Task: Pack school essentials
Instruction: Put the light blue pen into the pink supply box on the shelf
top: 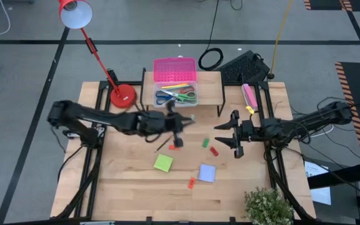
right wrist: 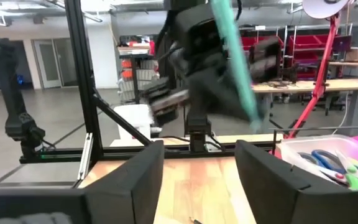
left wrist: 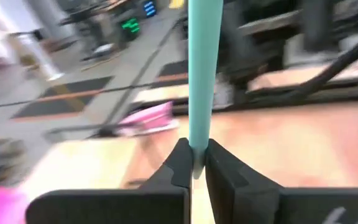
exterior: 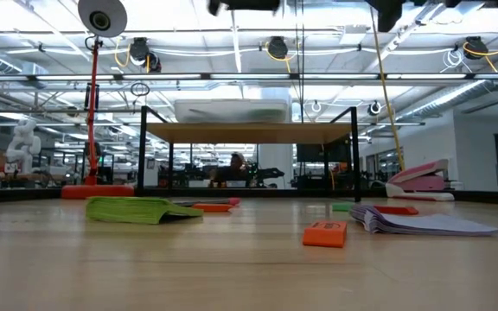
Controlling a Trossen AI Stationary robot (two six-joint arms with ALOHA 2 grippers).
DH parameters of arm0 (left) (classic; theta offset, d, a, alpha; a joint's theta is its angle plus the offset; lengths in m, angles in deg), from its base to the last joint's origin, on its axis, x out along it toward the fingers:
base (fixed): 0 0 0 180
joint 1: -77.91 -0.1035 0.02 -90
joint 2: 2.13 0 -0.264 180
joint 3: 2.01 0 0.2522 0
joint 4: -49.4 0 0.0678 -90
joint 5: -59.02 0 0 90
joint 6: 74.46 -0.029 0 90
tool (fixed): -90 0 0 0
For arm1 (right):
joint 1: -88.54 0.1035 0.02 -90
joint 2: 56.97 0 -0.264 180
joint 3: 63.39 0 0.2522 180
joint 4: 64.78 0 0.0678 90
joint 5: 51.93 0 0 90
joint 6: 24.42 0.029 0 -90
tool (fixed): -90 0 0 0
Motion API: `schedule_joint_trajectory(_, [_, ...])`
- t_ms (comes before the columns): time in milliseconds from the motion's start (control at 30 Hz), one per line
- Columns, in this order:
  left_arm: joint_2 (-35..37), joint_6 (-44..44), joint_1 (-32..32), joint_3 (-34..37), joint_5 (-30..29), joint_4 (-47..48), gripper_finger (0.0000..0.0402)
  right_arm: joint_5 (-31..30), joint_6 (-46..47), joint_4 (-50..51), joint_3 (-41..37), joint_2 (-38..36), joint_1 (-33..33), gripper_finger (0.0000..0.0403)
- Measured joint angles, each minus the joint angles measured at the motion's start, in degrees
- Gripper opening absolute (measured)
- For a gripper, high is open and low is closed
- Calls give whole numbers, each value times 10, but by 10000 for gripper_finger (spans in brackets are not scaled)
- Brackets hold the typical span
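Observation:
My left gripper (top: 175,122) hangs over the table's middle, just in front of the clear box (top: 175,94), and is shut on a teal pencil (left wrist: 202,74). The right wrist view shows that pencil (right wrist: 236,59) tilted in the air. The box holds scissors (top: 167,97) and pens. My right gripper (top: 226,134) stands open to the right of the middle, with nothing between its fingers. Lying flat on the wood are a green pad (top: 163,163), a lavender pad (top: 207,173), red erasers (top: 192,182) (top: 214,150), a green eraser (top: 205,143) and a reddish pencil (top: 175,147). My left gripper pinches the teal pencil near one end (left wrist: 196,149) between its two fingertips. The long rest of the pencil sticks out past the fingertips. The pencil is lifted clear of the table and stands steeply tilted.
The box's pink lid (top: 175,69) stands open at the back, above a raised wooden shelf. A pink oblong object with a yellow tip (top: 249,97) lies at the back right, a red lamp base (top: 122,95) at the back left, a plant (top: 267,206) at the near right.

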Motion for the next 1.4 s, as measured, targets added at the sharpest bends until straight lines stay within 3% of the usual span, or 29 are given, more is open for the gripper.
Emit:
schedule_joint_trajectory(267, [74, -26, -114, -1, -36, 139, 34, 0, -18, 32, 0, -28, -1, 187])
schedule_joint_trajectory(500, [51, -74, -231, 0, 19, 225, 28, -2, -63, 79, 0, -27, -2, 167])
schedule_joint_trajectory(700, [41, -121, -292, 0, 60, 228, 34, -5, -96, 94, 0, -25, -2, 156])
schedule_joint_trajectory(967, [24, -148, -328, -1, 155, 271, 36, -32, -109, 108, 0, -25, -5, 153])
schedule_joint_trajectory(1400, [5, -152, -341, 0, 113, 271, 37, -30, -102, 108, 0, -25, -5, 153])
